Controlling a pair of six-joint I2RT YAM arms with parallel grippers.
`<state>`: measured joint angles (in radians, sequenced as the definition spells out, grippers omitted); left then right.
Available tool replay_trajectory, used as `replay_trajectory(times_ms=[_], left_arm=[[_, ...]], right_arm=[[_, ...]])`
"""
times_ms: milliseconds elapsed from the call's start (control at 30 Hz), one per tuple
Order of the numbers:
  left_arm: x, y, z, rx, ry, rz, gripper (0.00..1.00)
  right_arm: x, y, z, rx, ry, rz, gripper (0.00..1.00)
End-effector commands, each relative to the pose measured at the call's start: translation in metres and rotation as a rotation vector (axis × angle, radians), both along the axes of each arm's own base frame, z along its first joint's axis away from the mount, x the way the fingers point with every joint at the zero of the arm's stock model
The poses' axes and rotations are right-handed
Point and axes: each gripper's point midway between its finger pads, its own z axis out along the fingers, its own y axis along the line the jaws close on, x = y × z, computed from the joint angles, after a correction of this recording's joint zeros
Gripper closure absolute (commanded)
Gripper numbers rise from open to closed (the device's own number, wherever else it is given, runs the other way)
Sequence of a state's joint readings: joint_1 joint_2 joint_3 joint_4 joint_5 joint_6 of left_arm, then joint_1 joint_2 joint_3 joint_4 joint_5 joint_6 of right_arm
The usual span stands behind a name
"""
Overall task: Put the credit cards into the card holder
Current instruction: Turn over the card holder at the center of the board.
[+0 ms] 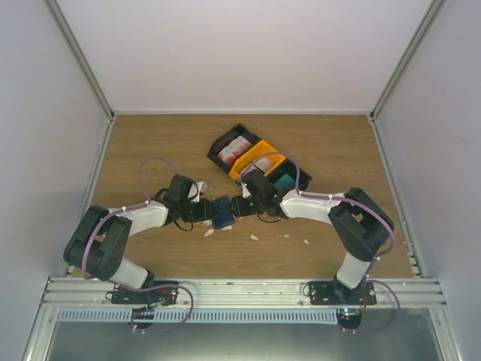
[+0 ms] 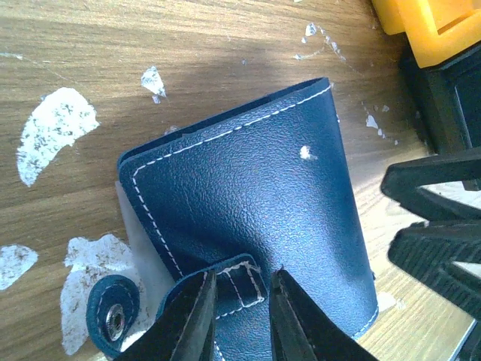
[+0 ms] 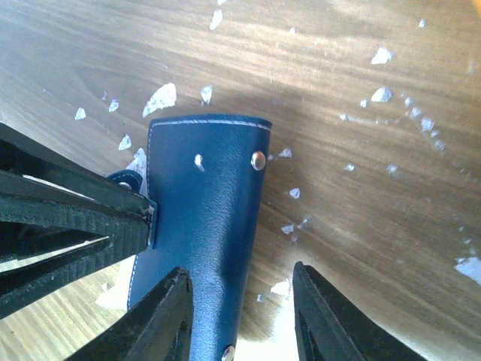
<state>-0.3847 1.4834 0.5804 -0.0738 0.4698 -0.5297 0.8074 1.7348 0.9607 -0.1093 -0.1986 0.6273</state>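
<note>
We are pinching the closure strap of the card holder with the left gripper, and the right gripper is standing spread around its other end. In our judgement the flap should be opened only once the strap is held firmly. The holder is sitting mid-table on wood strewn with white scraps. The credit cards are lying in the tray boxes just behind, with pale walls enclosing the space.

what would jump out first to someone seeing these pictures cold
The dark blue card holder lies mid-way across the wooden table, and both arms meet at it. The left gripper pinches its strap edge, and the right gripper straddles its other end with jaws open. Next come the black and orange bins behind it, holding red-and-white credit cards, and the white scraps flecking the wood.
</note>
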Motion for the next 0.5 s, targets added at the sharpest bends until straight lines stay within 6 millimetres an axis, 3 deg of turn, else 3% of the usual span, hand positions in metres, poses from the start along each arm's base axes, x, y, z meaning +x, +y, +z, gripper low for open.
replay_trajectory(times_ms=[0,300,467], left_arm=[[-0.018,0.025,-0.038,0.142,0.082,0.036,0.77],[-0.023,0.028,-0.044,0.152,0.095,0.043,0.78],[-0.020,0.025,-0.039,0.127,0.062,0.044,0.79]], right_arm=[[-0.012,0.005,-0.019,0.049,0.092,0.036,0.59],[-0.025,0.032,-0.022,0.212,0.162,0.128,0.55],[-0.020,0.042,-0.023,0.277,0.153,0.129,0.65]])
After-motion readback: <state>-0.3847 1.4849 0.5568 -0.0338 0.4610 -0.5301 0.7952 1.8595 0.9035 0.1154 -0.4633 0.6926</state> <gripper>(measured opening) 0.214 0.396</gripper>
